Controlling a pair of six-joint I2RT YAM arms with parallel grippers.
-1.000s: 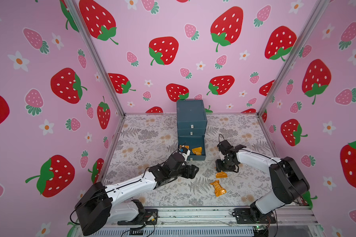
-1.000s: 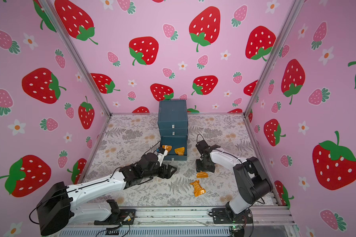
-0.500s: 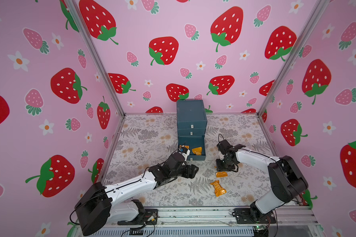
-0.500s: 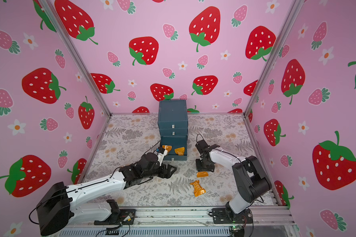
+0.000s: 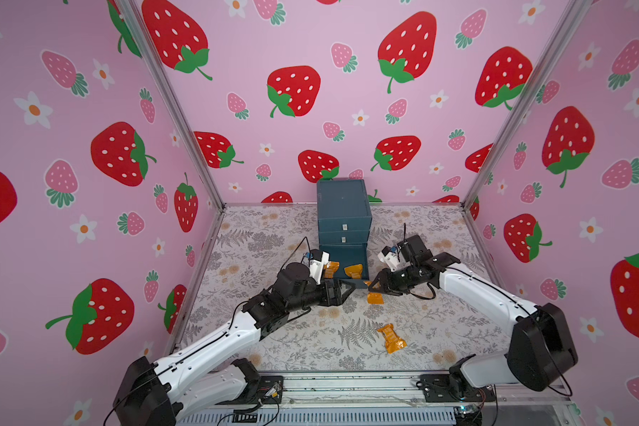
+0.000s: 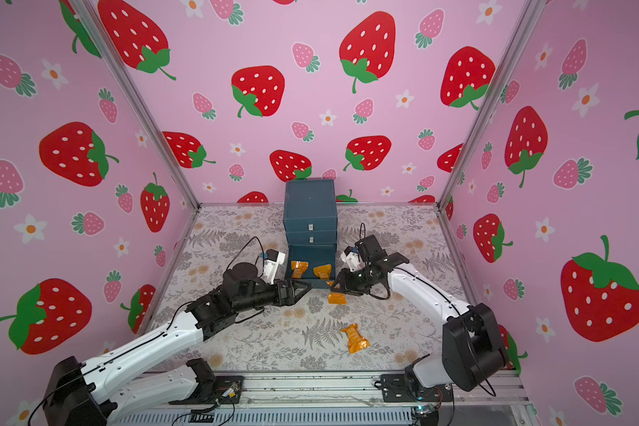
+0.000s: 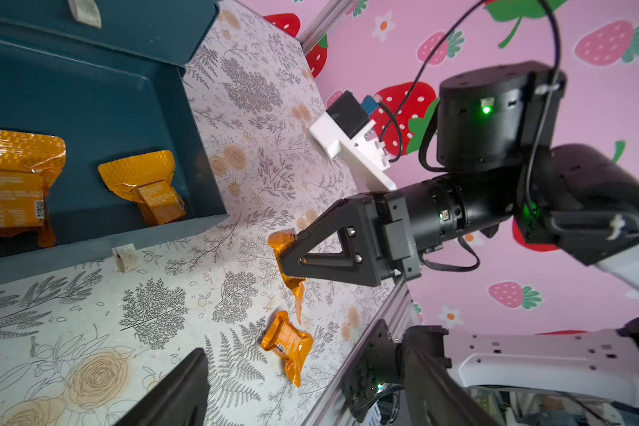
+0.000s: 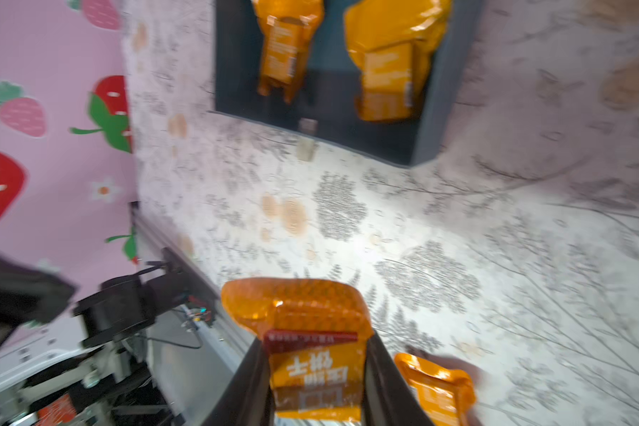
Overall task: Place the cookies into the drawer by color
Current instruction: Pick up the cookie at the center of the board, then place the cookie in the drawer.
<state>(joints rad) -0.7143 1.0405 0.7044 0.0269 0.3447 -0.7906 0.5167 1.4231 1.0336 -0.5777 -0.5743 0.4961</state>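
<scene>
Above floral mat (image 5: 310, 332), right hand (image 8: 316, 372) grips orange cookie (image 8: 296, 306).

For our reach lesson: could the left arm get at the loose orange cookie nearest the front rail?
Probably yes. The left gripper is open and empty, and only bare table separates it from the loose orange cookie; the right gripper, shut on another cookie, sits aside.

I see a dark teal drawer (image 5: 343, 206), orange foil cookies (image 5: 391, 337), one packet (image 8: 312, 354) seemingly red-banded through blur, grey fern-and-tan-rose tabletop (image 5: 439, 324), pink strawberry-print walls (image 5: 347, 33).
</scene>
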